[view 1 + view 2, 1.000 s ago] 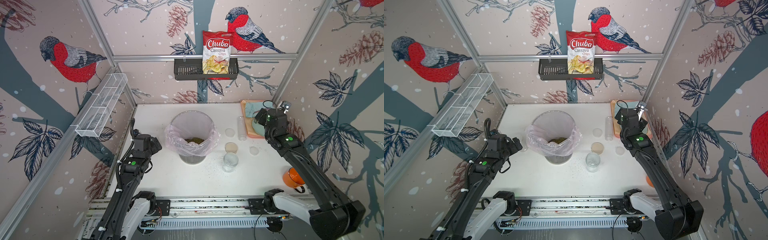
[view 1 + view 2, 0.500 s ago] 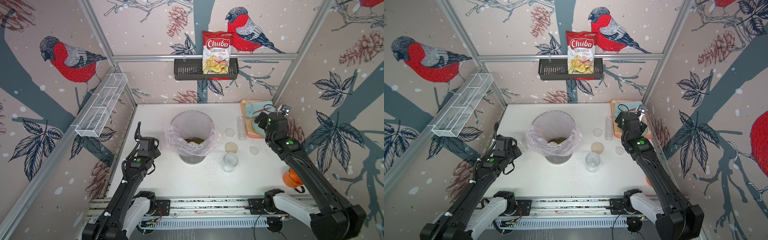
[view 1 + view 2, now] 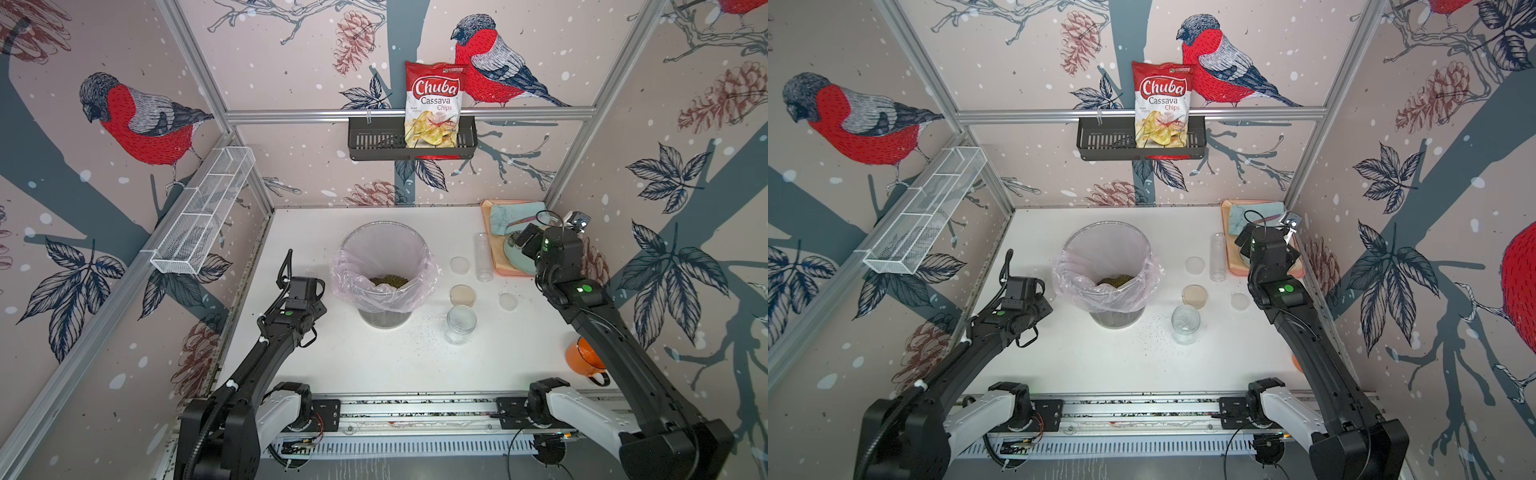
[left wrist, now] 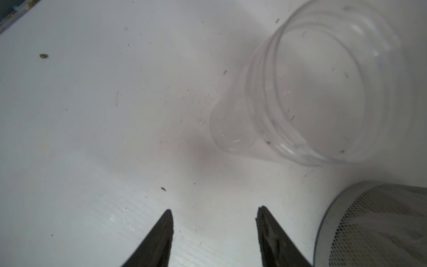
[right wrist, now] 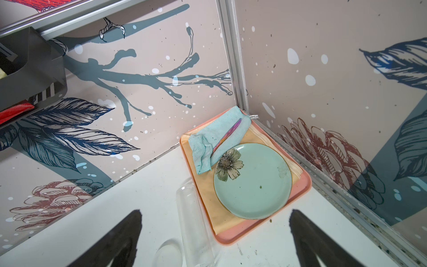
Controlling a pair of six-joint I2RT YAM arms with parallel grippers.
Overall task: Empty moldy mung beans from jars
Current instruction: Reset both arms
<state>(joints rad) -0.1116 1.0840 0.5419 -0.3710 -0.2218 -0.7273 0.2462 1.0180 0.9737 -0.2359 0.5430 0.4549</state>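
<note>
The mung beans (image 3: 388,281) lie in the pink-lined mesh bin (image 3: 384,253) in both top views. A wide clear jar (image 3: 460,324) stands empty in front of its cream lid (image 3: 462,295). The tall tube jar (image 3: 483,257) lies beside the tray, and my right gripper (image 5: 216,215) hangs open high above the table. In the left wrist view a tall clear jar (image 4: 312,92) stands beside the bin (image 4: 369,226) with a few grains inside. My left gripper (image 4: 215,215) is open with nothing between its fingers, a little short of that jar.
A pink tray (image 3: 511,272) with a green plate (image 5: 251,182) and blue cloth fills the back right corner. Two clear lids (image 3: 460,265) (image 3: 508,301) lie on the table. An orange mug (image 3: 584,357) stands at the right edge. A stray bean (image 4: 43,56) lies on the table.
My left arm has turned its wrist and shifted a little right, toward the bin. The right arm has dipped slightly; its jaws stay wide.
</note>
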